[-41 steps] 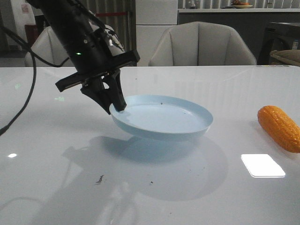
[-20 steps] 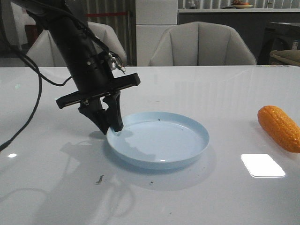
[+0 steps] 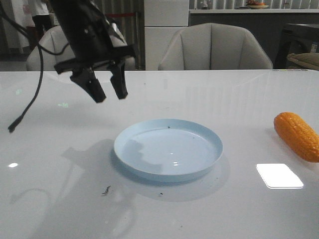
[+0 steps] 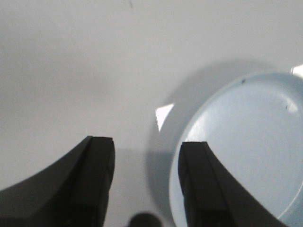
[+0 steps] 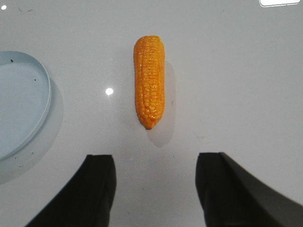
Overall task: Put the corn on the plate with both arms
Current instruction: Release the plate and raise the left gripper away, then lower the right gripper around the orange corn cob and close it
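Note:
The pale-blue plate (image 3: 168,148) lies flat on the white table near the middle; its rim also shows in the left wrist view (image 4: 246,146) and the right wrist view (image 5: 21,106). My left gripper (image 3: 108,94) hangs open in the air above and to the left of the plate, holding nothing; in its own view (image 4: 147,142) only bare table lies between the fingers. The orange corn (image 3: 297,135) rests on the table at the far right. In the right wrist view the corn (image 5: 149,80) lies beyond my open right gripper (image 5: 156,161), apart from it.
A bright rectangular light reflection (image 3: 279,175) sits on the table in front of the corn. Two grey chairs (image 3: 214,47) stand behind the table. A black cable (image 3: 30,99) hangs from the left arm. Small dark specks (image 3: 106,190) lie near the plate.
My left gripper held the plate's left rim tilted up, lowered it flat onto the table, then let go, opened and rose up and to the left. The corn has not moved.

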Motion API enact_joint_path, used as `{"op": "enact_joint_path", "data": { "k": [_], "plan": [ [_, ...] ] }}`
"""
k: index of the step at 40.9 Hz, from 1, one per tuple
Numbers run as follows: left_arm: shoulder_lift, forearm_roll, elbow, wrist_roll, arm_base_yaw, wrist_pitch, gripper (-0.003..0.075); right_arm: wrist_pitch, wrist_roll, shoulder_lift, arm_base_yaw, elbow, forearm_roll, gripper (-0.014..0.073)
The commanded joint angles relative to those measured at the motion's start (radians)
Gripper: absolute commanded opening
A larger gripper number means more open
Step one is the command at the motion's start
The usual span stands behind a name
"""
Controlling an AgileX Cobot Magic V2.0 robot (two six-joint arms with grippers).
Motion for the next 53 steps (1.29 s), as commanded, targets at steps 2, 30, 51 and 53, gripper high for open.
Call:
{"op": "enact_joint_path", "data": {
  "k": [2,30,51,53],
  "plan": [
    [-0.117,0.027,-0.141,-0.001,0.050,0.037,0.0381,-0.070,-0.008,0.001,-0.003,-0.035,-0.004,0.0487],
    [-0.844,0.583,0.227,-0.127,0.007,-0.260,0.0381,-0.047,-0.115,0.486,-0.003,-0.480,-0.011,0.0492],
    [-1.438,0.465,1.072,-0.187,0.029,-0.661,0.0381,-0.065,-0.121,0.878,-0.001,-0.582,-0.058,0.0625],
    [-1.454,0.465,1.076,-0.187,0.029,-0.661,0.0381,-0.065,-0.121,0.900,0.003,-0.582,-0.058,0.0625]
  ]
}}
